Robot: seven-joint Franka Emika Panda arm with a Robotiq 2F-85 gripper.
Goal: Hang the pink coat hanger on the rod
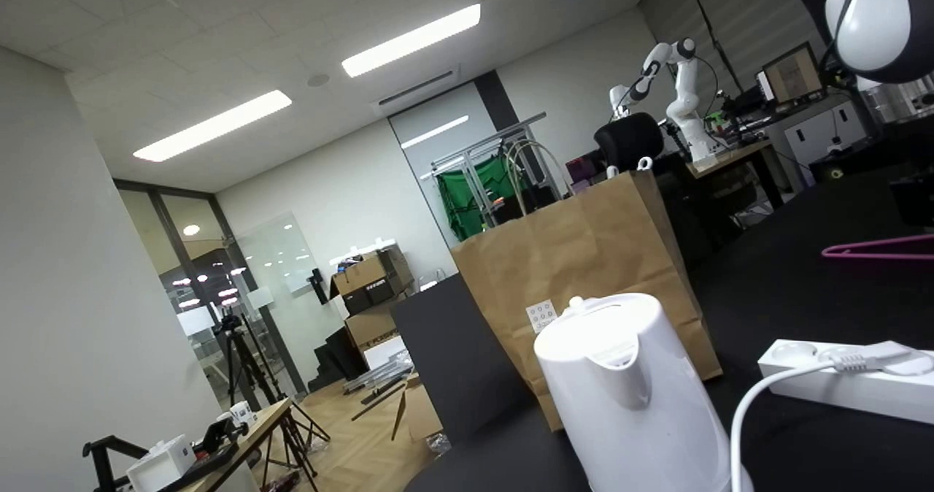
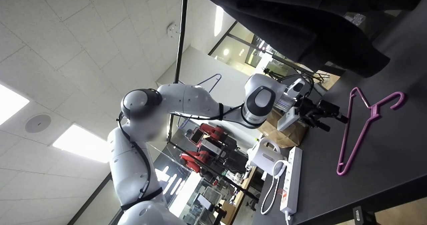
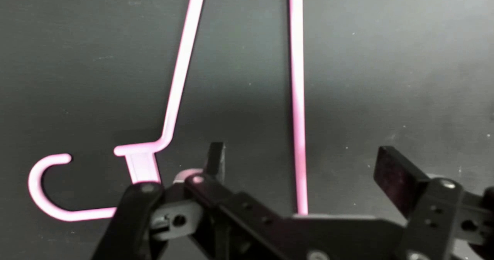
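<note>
Hanger point(image 1: 879, 256) in an exterior view: pink, lying on the black table point(image 1: 770, 287). In an exterior view, the gripper point(image 2: 334, 123) hovers by its long bar point(image 2: 345, 135). Wrist view: fingers point(image 3: 216, 159) parted, bar between, nothing held. I'd guess grasping's in hand; next, lower and pinch.

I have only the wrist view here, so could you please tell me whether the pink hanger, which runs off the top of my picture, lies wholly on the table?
Observer: Yes, in an exterior view the whole pink hanger lies on the table, short of the edge.
Operator: Thank you; where would it need to go afterwards?
Observer: Probably to the dark rod, which in an exterior view runs partly behind the arm.
Operator: Is anything else standing there that I cannot see?
Observer: Yes, in both exterior views a white kettle stands near a power strip.
</note>
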